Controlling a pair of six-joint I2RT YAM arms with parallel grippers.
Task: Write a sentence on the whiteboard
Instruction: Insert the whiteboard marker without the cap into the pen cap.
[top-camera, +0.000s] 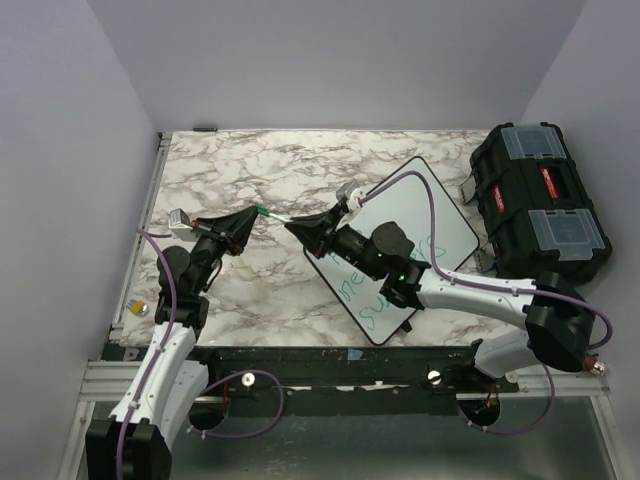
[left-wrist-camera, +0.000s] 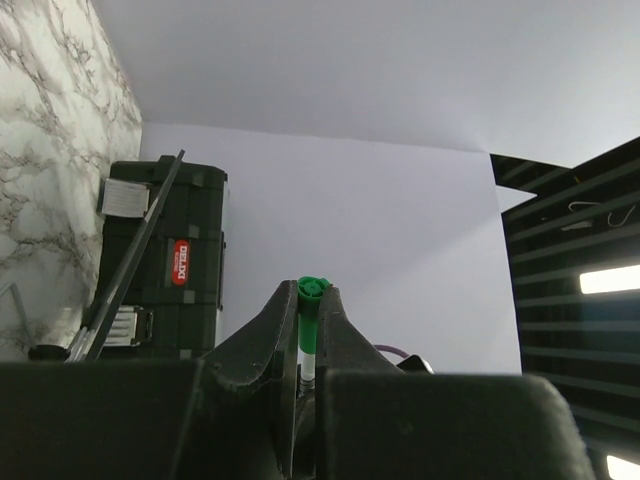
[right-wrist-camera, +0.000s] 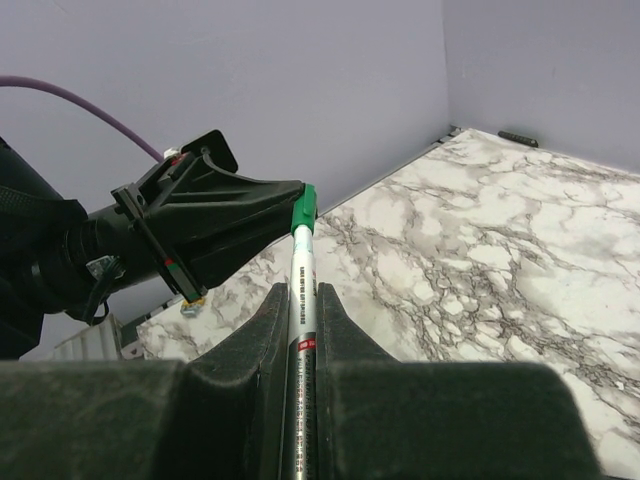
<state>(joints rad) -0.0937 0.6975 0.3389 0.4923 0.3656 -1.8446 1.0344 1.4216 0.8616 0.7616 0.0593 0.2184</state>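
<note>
My left fingers (left-wrist-camera: 283, 322) pinched tight on green cap (left-wrist-camera: 313, 290) at end of marker (right-wrist-camera: 303, 275); my right fingers (right-wrist-camera: 272, 322) clamped narrow round marker barrel. Marker bridges both, held above marble counter (top-camera: 260, 170), just left of whiteboard (top-camera: 440, 220). Whiteboard lies flat, skewed, right of centre, under my right arm, near black toolbox (top-camera: 540, 200). Sentence (top-camera: 365, 295) in green on its near half, partly hidden by arm

Left pincer (top-camera: 250, 214), right pincer (top-camera: 292, 226): closed, tip-to-tip
</note>
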